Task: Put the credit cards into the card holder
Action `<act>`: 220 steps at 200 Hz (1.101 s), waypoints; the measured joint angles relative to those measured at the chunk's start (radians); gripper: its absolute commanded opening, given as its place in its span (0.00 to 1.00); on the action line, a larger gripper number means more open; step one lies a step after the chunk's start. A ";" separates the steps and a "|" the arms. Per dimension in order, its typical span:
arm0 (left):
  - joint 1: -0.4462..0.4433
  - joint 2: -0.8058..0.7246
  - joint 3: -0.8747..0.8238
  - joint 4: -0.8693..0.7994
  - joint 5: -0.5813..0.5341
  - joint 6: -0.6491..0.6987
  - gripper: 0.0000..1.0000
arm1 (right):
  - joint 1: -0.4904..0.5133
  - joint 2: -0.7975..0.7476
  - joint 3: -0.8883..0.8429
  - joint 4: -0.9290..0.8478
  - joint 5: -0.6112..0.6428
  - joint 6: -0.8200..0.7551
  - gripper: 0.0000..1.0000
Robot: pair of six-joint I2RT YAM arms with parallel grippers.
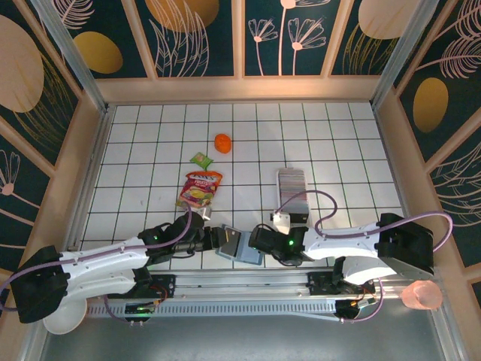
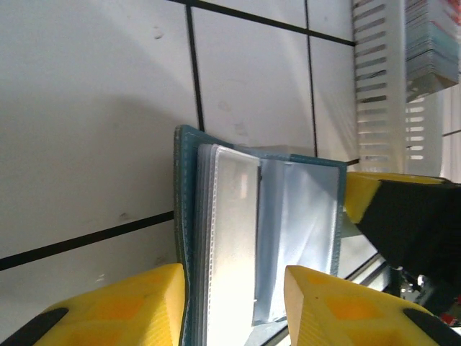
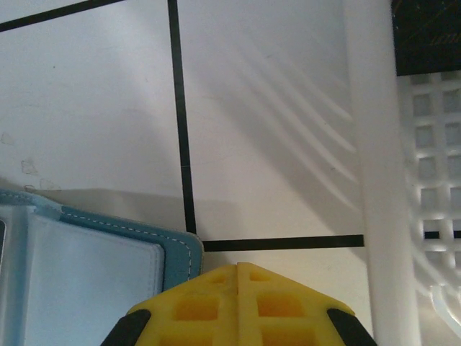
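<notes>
Teal card holder point(image 1: 239, 248) lies open on the table point(image 1: 150, 135) at 6 o'clock of the work area, between the two grippers. Its grey-blue inside faces up and its clear sleeves point(image 2: 234, 216) fan out from the spine. A dark card is visible in the left sleeve.

Left gripper point(image 2: 234, 306) sits at 9 o'clock of the holder. Its jaws are part-way closed, not yet pinching the left cover and the sleeve stack. Right gripper point(image 3: 238, 275) sits at 3 o'clock of the holder. Its jaws are pressed together with nothing between them, and the tip is just beside the holder's corner.

Step in hand, as judged: steady the holder and expose a sleeve mouth. Proceed as follows:
1. Close the left jaws firmly and keep the cover flat on the table.
2. Keep one sleeve mouth clear of the yellow fingers.
3. Spread the right jaws before you approach the cards.
4. Take a single card from the end of the row. The row is dense, so two cards may come away together.

Credit cards point(image 1: 291, 180) stand packed on edge toward the far end of the white tray point(image 1: 292, 212), at 1 o'clock of the holder and near it. The tray's lattice wall stands close beside the right gripper, so avoid striking it. Snack pouch point(image 1: 200, 188) lies at 11 o'clock, well apart, and plays no part.
</notes>
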 measured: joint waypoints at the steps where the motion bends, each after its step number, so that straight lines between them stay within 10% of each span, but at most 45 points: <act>1: 0.000 0.000 0.000 0.001 0.001 0.000 0.40 | 0.000 0.000 0.000 0.000 0.000 0.000 0.02; 168: -0.089 0.391 0.066 0.478 0.105 -0.109 0.27 | 0.000 0.000 -0.031 0.114 -0.003 0.019 0.03; 220: -0.110 0.489 0.055 0.615 0.094 -0.172 0.22 | 0.006 -0.066 -0.031 0.104 0.009 0.028 0.20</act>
